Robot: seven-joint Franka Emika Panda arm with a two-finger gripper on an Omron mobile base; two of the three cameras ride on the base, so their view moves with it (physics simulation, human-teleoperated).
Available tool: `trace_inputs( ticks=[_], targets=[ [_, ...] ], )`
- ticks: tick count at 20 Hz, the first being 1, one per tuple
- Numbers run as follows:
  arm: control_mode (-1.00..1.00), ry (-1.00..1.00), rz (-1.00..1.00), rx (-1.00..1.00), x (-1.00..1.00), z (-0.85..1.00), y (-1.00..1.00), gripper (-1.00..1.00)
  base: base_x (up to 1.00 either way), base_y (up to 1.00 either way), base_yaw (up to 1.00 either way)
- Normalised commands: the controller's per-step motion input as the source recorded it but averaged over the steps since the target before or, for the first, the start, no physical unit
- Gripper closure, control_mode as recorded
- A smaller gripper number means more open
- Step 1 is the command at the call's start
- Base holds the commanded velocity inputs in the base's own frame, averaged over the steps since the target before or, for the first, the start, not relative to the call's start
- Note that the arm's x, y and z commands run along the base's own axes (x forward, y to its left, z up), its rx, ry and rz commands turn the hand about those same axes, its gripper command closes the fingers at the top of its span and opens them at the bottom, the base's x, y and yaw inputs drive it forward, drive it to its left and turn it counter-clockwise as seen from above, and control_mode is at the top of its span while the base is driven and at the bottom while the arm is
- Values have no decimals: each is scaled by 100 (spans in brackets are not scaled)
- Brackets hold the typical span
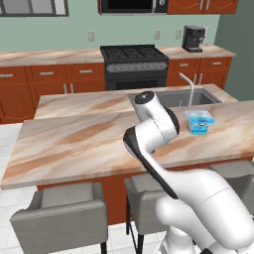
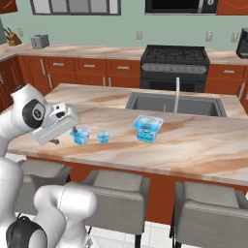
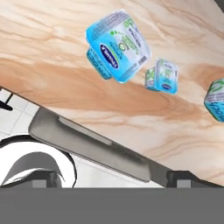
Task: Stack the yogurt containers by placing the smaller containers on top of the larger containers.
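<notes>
A rendered kitchen was seen from behind a white robot arm that stood at a marble-topped island counter [image 2: 193, 145].

From left to right in the right base view: the gripper [image 2: 62, 127] hung just over the counter's near left part, its fingers spread as wide as they went and holding nothing. Just beside it to the right stood the middle-sized yogurt tub [image 2: 80, 135], light blue with a white top. Close to that tub's right sat the smallest tub [image 2: 103, 137], tiny and cube-like. Farther right, well apart from both, stood the widest tub [image 2: 147, 127], with a flaring rim, in front of the sink [image 2: 174, 104].

In the hand view the fingertips [image 3: 41, 180] rose at the bottom edge, with the tubs lying farther ahead on the counter.

The risk, as a judgement: the two small tubs sat close together, so wide-spread fingers coming down on one could nudge or tip the other. A light tub could also slip if pinched off-centre, or slide off a sloped lid when set down.

Counted: three yogurt tubs, none stacked yet; one sink; four grey stools [image 2: 116, 196] along the counter's near side.
</notes>
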Motion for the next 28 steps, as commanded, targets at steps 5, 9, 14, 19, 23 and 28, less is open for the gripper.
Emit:
trace_inputs(
  ticks=[5,9,14,19,23,28],
  targets=[
    [-100,0,0,-8,4,-28,12,-100,0,0,0],
    [-100,0,0,-7,18,-21,7,-100,0,0,0],
    [-100,4,0,-2,34,-4,5,-100,0,0,0],
    [-100,5,0,-2,40,-1,3,-100,0,0,0],
    [-100,1,0,-2,30,-4,4,-100,0,0,0],
    [-100,0,0,-3,16,-6,1,-100,0,0,0]
  ],
)
